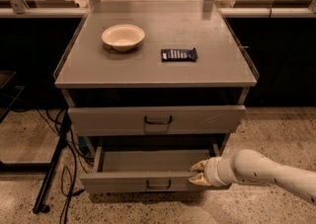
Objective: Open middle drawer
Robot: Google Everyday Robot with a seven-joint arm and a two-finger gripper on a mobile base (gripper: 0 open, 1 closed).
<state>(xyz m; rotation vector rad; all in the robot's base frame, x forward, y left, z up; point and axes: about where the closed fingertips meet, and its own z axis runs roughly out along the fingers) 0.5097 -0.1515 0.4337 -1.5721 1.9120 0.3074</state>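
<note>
The middle drawer (118, 182) sits low in the frame, centre-left. It is already drawn well out from under the top drawer (113, 118), and its bare grey tray shows. The gripper (196, 173) is at the right end of the drawer's front, lower right of centre. Its two tan fingers stand narrowly apart, one inside the tray and one on the outer face, and appear to pinch the front's top edge rather than the loop handle (158, 184). Because that hold is off-centre, the pull should run straight out toward the bottom of the frame. Any sideways drag could skew the drawer on its runners and jam it. A slow, level draw would suit, ending before the tray reaches its stop, and the task looks nearly done. The white arm (269, 172) comes in from the lower right and has free floor around it. On the cabinet top (163, 72), upper centre, a pale bowl (123, 36) and a dark packet (178, 55) lie well apart, clear of the work. Black cables (66, 168) and a stand leg (49, 176) trail at lower left, beside the cabinet and away from the pull.
</note>
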